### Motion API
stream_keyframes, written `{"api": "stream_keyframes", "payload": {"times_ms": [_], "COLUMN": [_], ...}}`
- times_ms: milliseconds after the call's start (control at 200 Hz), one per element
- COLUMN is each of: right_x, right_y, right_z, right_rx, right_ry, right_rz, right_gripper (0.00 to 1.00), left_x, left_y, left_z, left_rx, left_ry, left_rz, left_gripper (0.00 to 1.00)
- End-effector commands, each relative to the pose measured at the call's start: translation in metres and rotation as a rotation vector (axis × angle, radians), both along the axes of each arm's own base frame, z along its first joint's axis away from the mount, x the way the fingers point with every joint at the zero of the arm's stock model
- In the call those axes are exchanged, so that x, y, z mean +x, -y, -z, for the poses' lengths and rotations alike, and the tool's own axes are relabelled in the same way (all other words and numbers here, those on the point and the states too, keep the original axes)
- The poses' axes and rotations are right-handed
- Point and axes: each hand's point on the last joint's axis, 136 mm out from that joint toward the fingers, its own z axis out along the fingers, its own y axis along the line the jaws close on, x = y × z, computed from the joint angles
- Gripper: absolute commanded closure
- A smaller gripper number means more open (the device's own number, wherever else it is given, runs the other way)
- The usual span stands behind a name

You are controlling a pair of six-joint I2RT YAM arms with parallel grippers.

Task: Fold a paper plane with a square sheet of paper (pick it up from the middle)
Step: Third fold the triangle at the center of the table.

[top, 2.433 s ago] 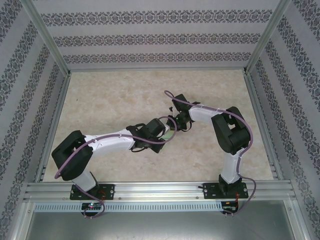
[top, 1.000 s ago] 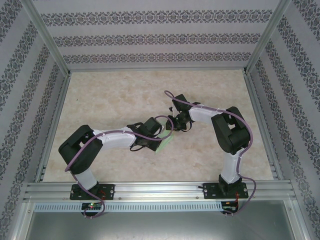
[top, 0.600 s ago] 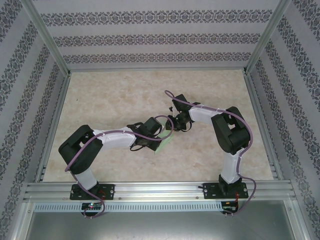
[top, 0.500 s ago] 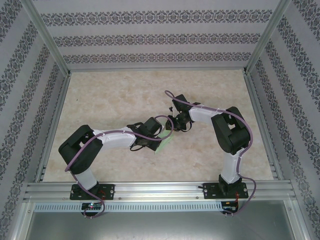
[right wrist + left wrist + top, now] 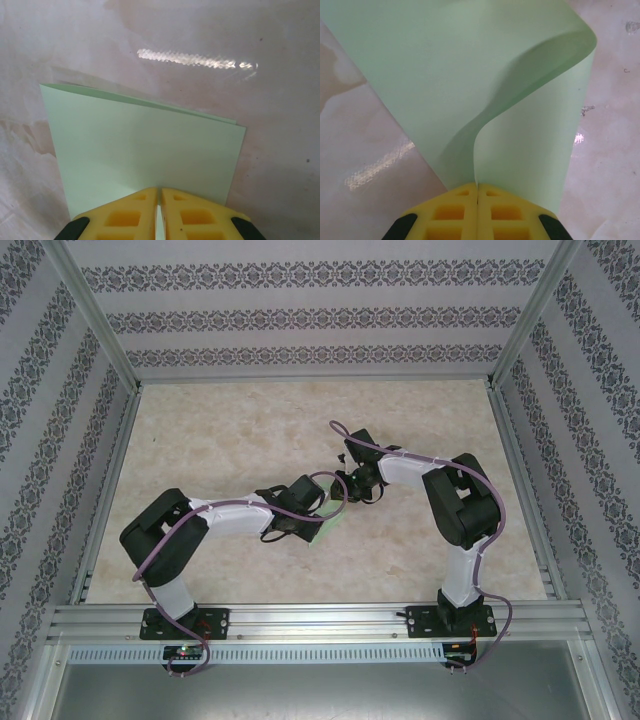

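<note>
Now both pincers are on the same thing. The left pincer (image 5: 478,194) has yellow fingers (image 5: 451,214), moulded with square hollows, and they are pressed together on the near edge of the square sheet of paper (image 5: 435,70). The sheet is thin, smooth and pale mint-green, without any mark. From this grip one layer rises and bends over to the right in a soft round curl, and a flatter layer spreads beneath it.

The right pincer (image 5: 159,195) has the same kind of yellow fingers (image 5: 125,217), but they are slightly apart and press down on the paper. In its view the sheet (image 5: 145,145) is folded in two. It makes a flat four-sided shape with straight edges, and the second layer shows as a thin line along the far edge.

The desk (image 5: 200,30) has a glossy beige surface like marble, with small dark specks. From above, a small green corner of the sheet (image 5: 328,528) shows between the two wrists, near the middle of the desk (image 5: 240,430).
</note>
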Motion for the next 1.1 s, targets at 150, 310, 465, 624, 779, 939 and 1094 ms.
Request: {"api": "stream_keyframes", "payload": {"times_ms": [150, 310, 465, 624, 779, 939, 1094], "right_x": [-0.015, -0.015, -0.014, -0.003, 0.012, 0.010, 0.012], "right_y": [0.009, 0.009, 0.006, -0.004, 0.002, -0.007, -0.011], "right_z": [0.020, 0.019, 0.018, -0.007, -0.041, -0.040, -0.016], "right_rx": [-0.051, -0.051, -0.036, 0.076, 0.132, 0.180, 0.123], "right_ry": [-0.050, -0.047, -0.046, 0.000, 0.094, 0.066, 0.026], "right_rz": [0.013, 0.013, 0.011, 0.040, 0.085, 0.059, 0.052], "right_gripper": [0.88, 0.88, 0.87, 0.86, 0.84, 0.84, 0.85], "left_x": [0.011, 0.009, 0.006, 0.005, 0.004, 0.006, 0.007], "left_y": [-0.008, -0.007, -0.007, -0.009, -0.013, -0.008, -0.007], "left_z": [-0.005, -0.001, 0.002, 0.005, 0.005, -0.002, -0.004], "left_rx": [0.011, 0.009, 0.007, 0.017, 0.025, 0.004, 0.002], "left_ry": [0.043, 0.029, 0.015, 0.007, 0.009, 0.018, 0.019], "left_rz": [-0.032, -0.026, -0.025, -0.034, -0.043, -0.037, -0.035], "left_gripper": [0.98, 0.98, 0.98, 0.98, 0.99, 0.99, 0.99]}}
